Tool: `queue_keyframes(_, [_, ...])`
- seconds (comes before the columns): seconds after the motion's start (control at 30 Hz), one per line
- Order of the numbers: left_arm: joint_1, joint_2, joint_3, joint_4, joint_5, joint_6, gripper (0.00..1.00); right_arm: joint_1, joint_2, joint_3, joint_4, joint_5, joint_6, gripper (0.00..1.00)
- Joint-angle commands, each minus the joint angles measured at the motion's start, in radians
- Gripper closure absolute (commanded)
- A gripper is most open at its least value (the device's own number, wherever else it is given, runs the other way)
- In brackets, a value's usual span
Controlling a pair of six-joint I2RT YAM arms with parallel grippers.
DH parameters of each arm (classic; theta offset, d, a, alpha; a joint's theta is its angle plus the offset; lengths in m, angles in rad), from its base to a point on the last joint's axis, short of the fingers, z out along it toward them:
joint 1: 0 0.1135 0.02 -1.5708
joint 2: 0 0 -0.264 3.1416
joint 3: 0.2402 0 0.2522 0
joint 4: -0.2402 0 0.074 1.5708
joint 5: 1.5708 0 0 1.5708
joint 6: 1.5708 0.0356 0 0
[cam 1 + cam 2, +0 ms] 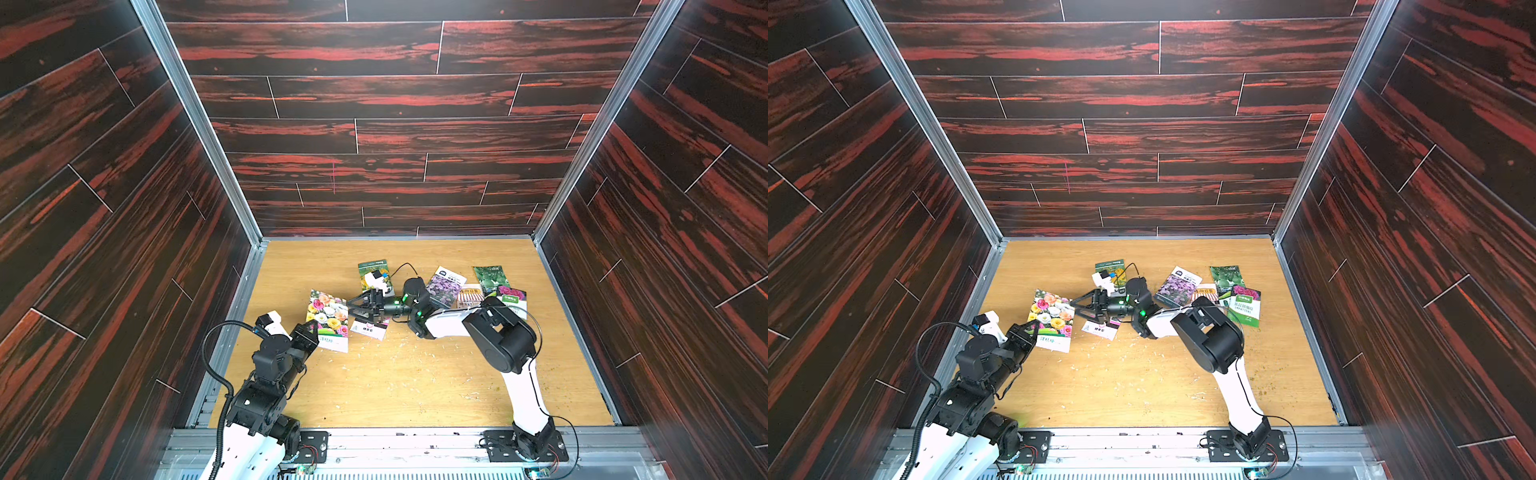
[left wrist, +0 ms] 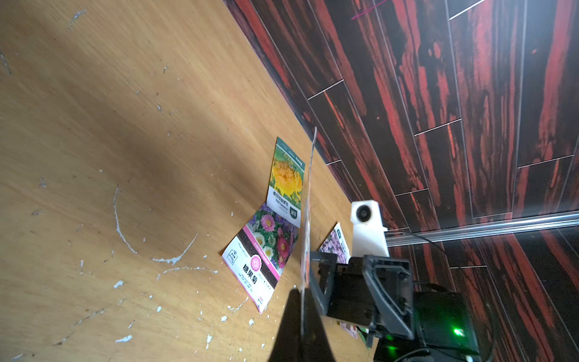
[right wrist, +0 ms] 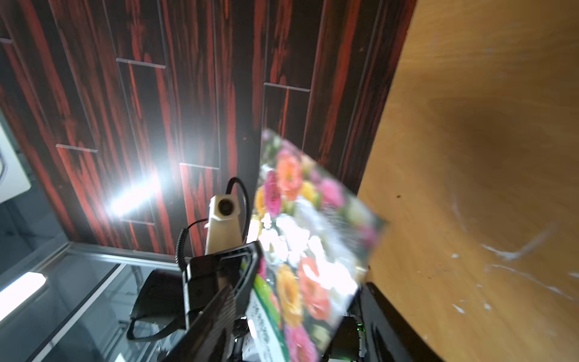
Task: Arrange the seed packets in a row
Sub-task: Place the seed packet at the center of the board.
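Scratched wood-grain tabletop [image 1: 415, 382] — left claw [image 1: 312, 328] pinches glossy flat flower packet [image 1: 330, 313], right claw [image 1: 350, 308] gapes wide.

The left arm [image 1: 270, 361] stands at the lower left in both top views, elbow folded and wrist angled toward the middle. Its claw [image 1: 310, 329] is pinched tight on the lower edge of a flower packet [image 1: 328, 318]. The right arm [image 1: 523, 386] stands at the lower right, bent sharply at the elbow, forearm stretched leftward. Its claw [image 1: 350, 306] has its jaws parted and grips nothing.
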Motion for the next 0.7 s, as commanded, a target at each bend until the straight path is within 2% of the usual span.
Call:
queue_keyframes(0.0, [-0.002,0.014,-0.016,0.032,0.008,-0.012,1.00,0.020,0.023,0.040,0.026,-0.020,0.020,0.38])
queue_keyframes(0.07, [-0.002,0.024,-0.020,0.041,0.011,-0.018,1.00,0.026,0.028,0.050,0.022,-0.024,0.014,0.45])
queue_keyframes(0.13, [-0.002,0.033,-0.023,0.051,0.016,-0.022,1.00,0.028,0.035,0.059,0.023,-0.026,0.017,0.56])
queue_keyframes(0.17, [-0.001,0.035,-0.023,0.053,0.016,-0.022,1.00,0.028,0.038,0.062,0.021,-0.026,0.017,0.66])
queue_keyframes(0.23, [-0.002,0.039,-0.017,0.039,0.006,-0.015,1.00,0.028,0.039,0.061,0.006,-0.020,0.009,0.93])
queue_keyframes(0.27, [-0.001,0.043,-0.007,0.019,-0.005,-0.004,1.00,0.030,0.037,0.063,-0.017,-0.020,-0.003,1.00])
queue_keyframes(0.33, [-0.002,0.050,0.023,-0.040,-0.035,0.020,1.00,0.032,0.030,0.061,-0.071,-0.009,-0.038,1.00])
queue_keyframes(0.37, [0.000,0.057,0.044,-0.083,-0.061,0.032,0.90,0.034,0.023,0.055,-0.100,0.003,-0.060,1.00])
queue_keyframes(0.43, [0.001,0.070,0.100,-0.208,-0.152,0.043,0.41,0.039,0.009,0.044,-0.182,0.046,-0.109,1.00])
queue_keyframes(0.47, [0.004,0.081,0.144,-0.300,-0.235,0.044,0.20,0.043,0.002,0.037,-0.239,0.080,-0.140,1.00])
queue_keyframes(0.5, [0.006,0.094,0.191,-0.402,-0.324,0.049,0.04,0.050,-0.003,0.033,-0.291,0.113,-0.175,1.00])
queue_keyframes(0.57, [0.017,0.130,0.275,-0.453,-0.458,0.131,0.00,0.071,-0.005,0.034,-0.394,0.185,-0.234,1.00])
queue_keyframes(0.67, [0.042,0.223,0.399,-0.467,-0.464,0.235,0.00,0.116,0.033,0.064,-0.440,0.269,-0.251,1.00])
